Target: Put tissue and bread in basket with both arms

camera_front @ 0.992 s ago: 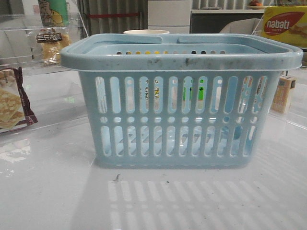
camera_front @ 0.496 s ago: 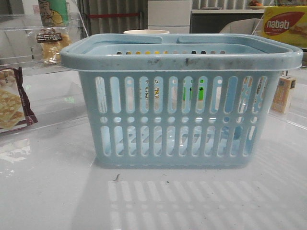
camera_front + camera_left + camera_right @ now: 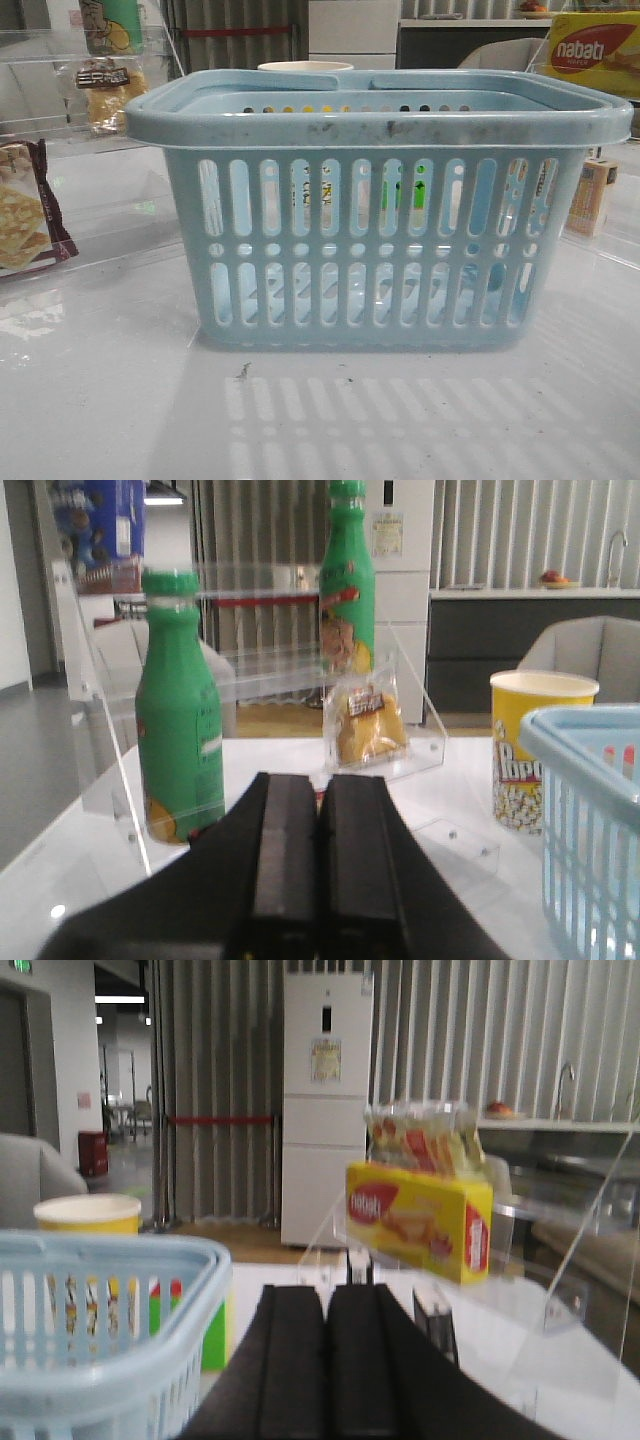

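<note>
The pale blue basket [image 3: 380,220] stands in the middle of the front view, with neither gripper in that view. It also shows in the left wrist view [image 3: 590,820] and the right wrist view [image 3: 100,1340]. The bread [image 3: 368,725] in clear wrap leans in an acrylic stand beyond my left gripper [image 3: 320,780], which is shut and empty. The bread also shows in the front view [image 3: 105,92]. A small black tissue pack [image 3: 436,1328] with a white top stands just beside my right gripper [image 3: 325,1290], which is shut and empty. A similar pack [image 3: 360,1265] stands behind the fingertips.
A maroon-edged cracker packet [image 3: 25,215] lies left of the basket. Two green bottles [image 3: 180,730] [image 3: 347,580] and a yellow popcorn cup [image 3: 540,745] stand by the acrylic racks. A yellow wafer box [image 3: 420,1220] sits on the right rack, and a small carton [image 3: 590,195] beside the basket.
</note>
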### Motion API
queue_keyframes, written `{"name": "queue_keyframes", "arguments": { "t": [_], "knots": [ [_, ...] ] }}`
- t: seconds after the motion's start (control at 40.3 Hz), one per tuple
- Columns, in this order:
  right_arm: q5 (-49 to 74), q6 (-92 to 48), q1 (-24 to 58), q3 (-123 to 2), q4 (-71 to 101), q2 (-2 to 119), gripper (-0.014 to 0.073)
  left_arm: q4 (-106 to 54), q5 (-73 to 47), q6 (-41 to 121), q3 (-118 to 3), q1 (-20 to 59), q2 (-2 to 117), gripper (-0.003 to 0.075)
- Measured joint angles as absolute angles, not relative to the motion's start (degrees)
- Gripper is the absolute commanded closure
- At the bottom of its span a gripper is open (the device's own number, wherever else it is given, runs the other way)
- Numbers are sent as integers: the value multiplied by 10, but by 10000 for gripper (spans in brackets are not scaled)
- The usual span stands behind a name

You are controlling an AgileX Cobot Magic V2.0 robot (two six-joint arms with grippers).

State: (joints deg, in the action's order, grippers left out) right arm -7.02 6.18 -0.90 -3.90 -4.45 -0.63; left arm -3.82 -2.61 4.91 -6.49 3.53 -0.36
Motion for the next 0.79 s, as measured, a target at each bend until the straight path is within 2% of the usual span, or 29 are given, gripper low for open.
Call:
{"name": "queue_keyframes", "arguments": {
  "t": [0.198, 0.496, 0.62, 0.793],
  "knots": [
    [6, 62, -9, -179, -45, 0, 527, -38, -66, 49, -202, 35, 7, 630],
    [188, 62, -9, -354, -45, 112, 527, -39, -178, 49, -392, 35, 132, 630],
    [275, 62, -9, -390, -45, 165, 527, -39, -247, 49, -436, 35, 184, 630],
    [391, 62, -9, -395, -45, 231, 527, -39, -335, 49, -438, 35, 238, 630]
  ]
}}
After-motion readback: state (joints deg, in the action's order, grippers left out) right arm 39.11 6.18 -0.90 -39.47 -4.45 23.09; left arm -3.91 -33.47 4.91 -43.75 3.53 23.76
